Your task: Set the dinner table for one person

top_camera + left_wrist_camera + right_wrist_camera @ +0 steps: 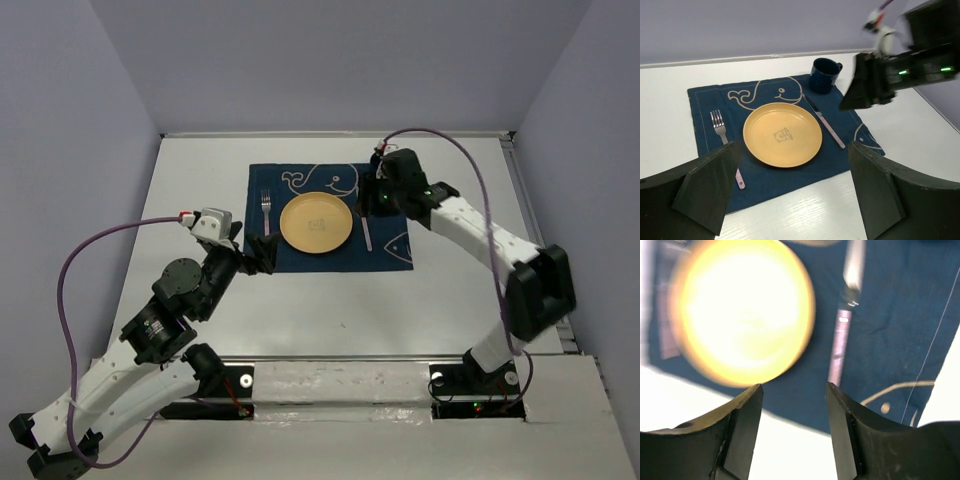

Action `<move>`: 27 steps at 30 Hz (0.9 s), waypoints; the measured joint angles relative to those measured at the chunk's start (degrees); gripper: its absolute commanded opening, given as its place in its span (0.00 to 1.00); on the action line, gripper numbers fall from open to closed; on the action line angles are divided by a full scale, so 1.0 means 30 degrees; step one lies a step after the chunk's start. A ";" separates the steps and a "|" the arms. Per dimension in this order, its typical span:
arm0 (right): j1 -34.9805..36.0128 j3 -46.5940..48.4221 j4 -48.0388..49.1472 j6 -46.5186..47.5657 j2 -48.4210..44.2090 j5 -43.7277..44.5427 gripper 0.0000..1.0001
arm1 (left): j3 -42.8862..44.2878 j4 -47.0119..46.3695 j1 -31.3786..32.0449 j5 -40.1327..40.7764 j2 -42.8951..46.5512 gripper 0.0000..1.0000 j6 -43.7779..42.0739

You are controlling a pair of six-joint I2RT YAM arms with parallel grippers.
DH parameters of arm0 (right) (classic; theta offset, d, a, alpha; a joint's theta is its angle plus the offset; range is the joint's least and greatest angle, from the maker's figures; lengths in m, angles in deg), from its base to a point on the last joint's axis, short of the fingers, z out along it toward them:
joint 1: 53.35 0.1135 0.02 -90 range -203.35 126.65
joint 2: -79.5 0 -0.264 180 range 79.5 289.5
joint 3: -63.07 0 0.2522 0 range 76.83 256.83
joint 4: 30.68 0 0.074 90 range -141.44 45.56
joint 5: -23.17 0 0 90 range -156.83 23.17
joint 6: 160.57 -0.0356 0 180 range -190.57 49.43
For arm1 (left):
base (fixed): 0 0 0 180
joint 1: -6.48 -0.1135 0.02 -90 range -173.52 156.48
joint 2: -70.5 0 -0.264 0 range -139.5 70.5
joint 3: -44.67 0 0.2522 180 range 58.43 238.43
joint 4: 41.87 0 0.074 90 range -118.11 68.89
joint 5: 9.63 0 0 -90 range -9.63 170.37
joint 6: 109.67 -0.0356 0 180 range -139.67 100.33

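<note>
both jaws spread and empty, i should raise the right arm (462, 218) straight up, clear of the mug (824, 75) and knife (826, 122).

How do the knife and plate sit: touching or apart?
Apart. The left wrist view shows a strip of blue cloth between the knife and the plate rim.

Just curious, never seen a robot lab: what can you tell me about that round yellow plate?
The round yellow plate, seemingly matte plastic, has a shallow raised rim and a small cartoon figure at its centre. Empty, it lies flat in the middle of the navy blue cloth with white whale outlines, between a metal fork and a metal knife, touching neither.
</note>
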 measured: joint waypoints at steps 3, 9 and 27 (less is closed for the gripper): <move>0.0270 -0.2390 0.2419 0.0415 -0.4911 -0.0809 0.79 | 0.0007 -0.0007 0.0000 0.0576 -0.0007 0.99 0.0022; 0.0423 -0.8466 0.8459 0.1071 -1.5409 -0.1574 1.00 | 0.0736 -0.0022 0.0000 0.1151 -0.0240 0.99 0.0270; 0.0430 -1.3005 0.9471 0.1814 -2.5981 0.3796 1.00 | 0.2586 -0.0852 0.0000 0.1239 -0.0270 0.99 0.0080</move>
